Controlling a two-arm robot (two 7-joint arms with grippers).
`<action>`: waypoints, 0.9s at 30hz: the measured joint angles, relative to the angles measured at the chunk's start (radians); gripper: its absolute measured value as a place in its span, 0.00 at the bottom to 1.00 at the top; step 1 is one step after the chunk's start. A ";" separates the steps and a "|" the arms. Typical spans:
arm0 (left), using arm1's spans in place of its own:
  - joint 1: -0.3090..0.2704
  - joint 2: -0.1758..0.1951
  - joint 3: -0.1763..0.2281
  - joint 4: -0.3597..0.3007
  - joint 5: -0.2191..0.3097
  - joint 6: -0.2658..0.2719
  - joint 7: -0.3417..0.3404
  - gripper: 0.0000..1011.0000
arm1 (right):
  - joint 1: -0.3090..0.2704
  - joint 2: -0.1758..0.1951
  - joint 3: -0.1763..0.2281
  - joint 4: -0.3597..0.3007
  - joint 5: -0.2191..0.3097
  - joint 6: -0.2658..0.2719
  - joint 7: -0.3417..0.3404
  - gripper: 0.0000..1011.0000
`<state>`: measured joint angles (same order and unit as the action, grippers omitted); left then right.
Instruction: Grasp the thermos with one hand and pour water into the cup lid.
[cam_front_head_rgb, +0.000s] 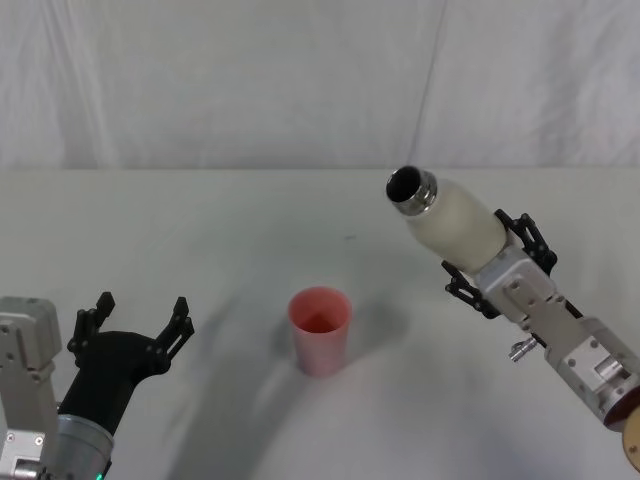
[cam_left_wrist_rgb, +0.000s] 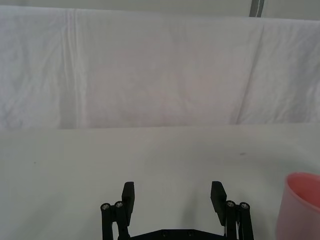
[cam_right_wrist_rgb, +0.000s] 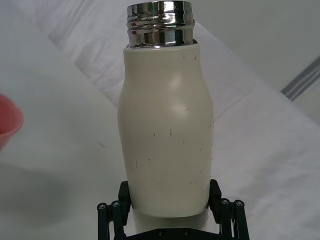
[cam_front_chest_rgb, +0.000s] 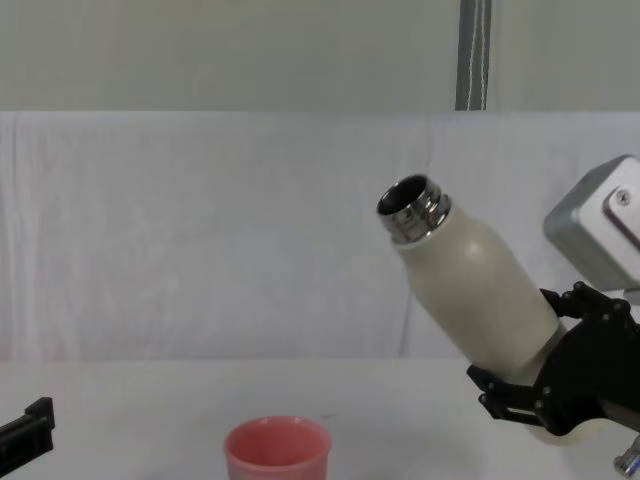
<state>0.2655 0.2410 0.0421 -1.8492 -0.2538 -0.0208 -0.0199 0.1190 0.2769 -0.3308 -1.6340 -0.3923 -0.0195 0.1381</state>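
One thermos, cream-white with one open steel neck, and one pink cup lid make two task things in all. There are two grippers: one left gripper and one right gripper, each with two black fingers. One white tabletop carries the single cup, and one white cloth backdrop hangs behind.

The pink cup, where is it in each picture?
Head view: cup lid stands low in the middle on the table.
Left wrist view: at the edge, partly cut off.
Right wrist view: a rim sliver at the edge.
Chest view: bottom centre.
Shared landmark: the tilted thermos.
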 joint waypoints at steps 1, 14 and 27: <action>0.000 0.000 0.000 0.000 0.000 0.000 0.000 0.99 | 0.000 0.000 0.000 0.000 0.000 0.000 0.000 0.94; 0.000 0.000 0.000 0.000 0.000 0.000 0.000 0.99 | 0.074 0.046 -0.061 0.021 -0.098 0.029 0.069 0.94; 0.000 0.000 0.000 0.000 0.000 0.000 0.000 0.99 | 0.079 0.062 -0.080 0.012 -0.163 0.055 0.049 0.94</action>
<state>0.2655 0.2409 0.0421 -1.8492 -0.2538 -0.0208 -0.0199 0.1978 0.3388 -0.4108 -1.6216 -0.5556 0.0359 0.1876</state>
